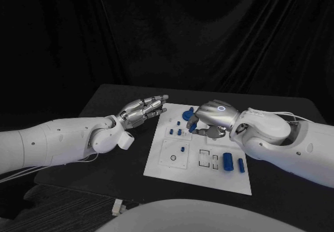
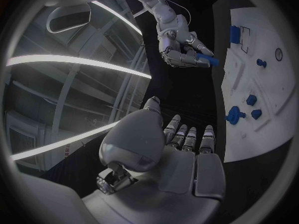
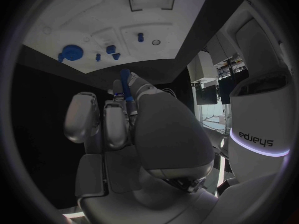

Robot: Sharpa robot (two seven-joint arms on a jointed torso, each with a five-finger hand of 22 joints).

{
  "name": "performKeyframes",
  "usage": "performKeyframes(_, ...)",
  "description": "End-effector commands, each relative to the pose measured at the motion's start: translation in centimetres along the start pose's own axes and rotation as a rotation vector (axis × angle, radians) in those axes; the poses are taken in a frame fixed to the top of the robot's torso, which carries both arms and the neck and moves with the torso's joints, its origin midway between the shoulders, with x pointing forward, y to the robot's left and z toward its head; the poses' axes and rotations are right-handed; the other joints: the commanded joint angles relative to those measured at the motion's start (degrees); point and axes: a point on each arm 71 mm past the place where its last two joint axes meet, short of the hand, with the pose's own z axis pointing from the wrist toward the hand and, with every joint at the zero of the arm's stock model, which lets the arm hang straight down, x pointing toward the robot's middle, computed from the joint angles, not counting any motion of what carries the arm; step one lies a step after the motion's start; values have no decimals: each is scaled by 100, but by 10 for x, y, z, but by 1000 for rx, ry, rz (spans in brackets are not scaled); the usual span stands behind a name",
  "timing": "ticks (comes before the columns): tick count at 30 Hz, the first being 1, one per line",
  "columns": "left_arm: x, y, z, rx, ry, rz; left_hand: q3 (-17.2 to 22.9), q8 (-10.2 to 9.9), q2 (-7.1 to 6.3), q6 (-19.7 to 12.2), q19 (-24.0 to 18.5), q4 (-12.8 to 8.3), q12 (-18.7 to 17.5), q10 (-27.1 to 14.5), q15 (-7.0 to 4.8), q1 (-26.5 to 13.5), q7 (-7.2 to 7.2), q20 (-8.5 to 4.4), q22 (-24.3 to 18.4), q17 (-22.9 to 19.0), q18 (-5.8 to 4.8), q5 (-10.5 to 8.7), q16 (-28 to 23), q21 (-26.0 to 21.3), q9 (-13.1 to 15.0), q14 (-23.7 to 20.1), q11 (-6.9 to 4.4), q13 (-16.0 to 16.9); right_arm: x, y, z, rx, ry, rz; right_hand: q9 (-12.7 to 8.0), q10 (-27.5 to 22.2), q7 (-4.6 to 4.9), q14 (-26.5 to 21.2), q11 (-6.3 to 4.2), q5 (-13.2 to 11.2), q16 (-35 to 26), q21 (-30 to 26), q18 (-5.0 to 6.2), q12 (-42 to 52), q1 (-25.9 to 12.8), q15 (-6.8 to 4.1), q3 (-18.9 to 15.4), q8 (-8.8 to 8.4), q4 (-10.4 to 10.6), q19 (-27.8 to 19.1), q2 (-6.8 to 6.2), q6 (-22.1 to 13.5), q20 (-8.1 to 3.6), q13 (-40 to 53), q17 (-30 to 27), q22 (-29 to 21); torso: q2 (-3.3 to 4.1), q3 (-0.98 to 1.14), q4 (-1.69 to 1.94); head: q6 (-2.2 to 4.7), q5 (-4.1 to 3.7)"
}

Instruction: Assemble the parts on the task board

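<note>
Head view: the white task board [image 1: 198, 169] lies mid-table; blue parts sit on it, among them a round disc [image 1: 187, 114] at its far end and two bars lying flat near its right edge.
Left hand [image 1: 143, 111]: beside the board's left edge, fingers apart, holding nothing.
Right hand [image 1: 211, 120]: over the board's far part, grasping a blue peg [image 1: 193, 127].
Left wrist view: left hand [image 2: 177, 154] released, near the board [image 2: 261, 50]; right hand [image 2: 181, 47] grips the peg [image 2: 211, 60].
Right wrist view: the peg [image 3: 125, 82] is pinched by the right hand [image 3: 134, 134], clear of the board [image 3: 93, 25].

It looked like a robotics lab or demo studio. A black table [image 1: 278, 108] stood before heavy black curtains [image 1: 209, 43] that closed off the background, and a white task board [image 1: 201, 169] lay on it. The left wrist view showed long curved light strips [image 2: 74, 62] overhead, like a showroom ceiling.
</note>
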Motion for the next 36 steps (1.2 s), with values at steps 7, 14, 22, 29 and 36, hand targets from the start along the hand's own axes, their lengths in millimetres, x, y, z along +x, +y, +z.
performKeyframes(7,0,-9,-1,119,-70,50,-97,-361,-10,-624,-18,-9,-95,-14,-261,-126,-382,-338,-38,-9,109,-78,-21,-31,-82,-2,-202,-13,15,32,23,-86,18,-112,-26,-1,-14,194,9,-33,13,-8,-33,-32,-9,9,85,-47,-9,178,-62,-64,26,-3,17,895,0,-3,-13,1,184)
performKeyframes(14,-4,-14,-4,168,-123,98,-112,-408,-48,-651,-21,-10,-106,-15,-497,-99,-411,-540,-44,-9,110,0,-21,-33,-85,-2,-418,-14,29,42,36,-109,62,-118,-31,-11,-10,194,5,-7,17,11,-35,-47,-11,6,126,-66,-24,180,-73,-74,20,-3,22,899,-2,-9,21,1,194)
performKeyframes(22,-4,-14,-6,169,-122,96,-95,-388,-18,-577,-21,-9,-120,-17,-438,-85,-318,-539,-44,-9,103,30,-21,-33,-73,-2,-381,-16,48,52,43,-132,82,-137,-34,-15,-3,196,16,43,23,26,-36,-60,-11,-6,171,-84,-51,181,-96,-77,17,-1,32,903,5,-3,11,1,230)
performKeyframes(29,-4,-13,-5,160,-112,87,-72,-381,9,-538,-21,-12,-131,-18,-379,-57,-275,-503,-44,-9,92,66,-21,-33,-69,-2,-349,-18,62,58,45,-136,97,-125,-34,-10,-1,196,13,47,26,30,-37,-59,-17,-2,178,-86,-54,181,-102,-75,16,1,37,904,6,0,0,1,212)
performKeyframes(36,-4,-13,-5,154,-103,79,-46,-387,17,-535,-21,-23,-132,-19,-329,-9,-264,-461,-44,-9,84,135,-21,-33,-71,-2,-323,-18,73,61,45,-136,106,-108,-35,0,0,197,9,48,28,31,-38,-57,-24,11,188,-89,-57,181,-107,-73,20,3,40,904,11,1,2,1,222)
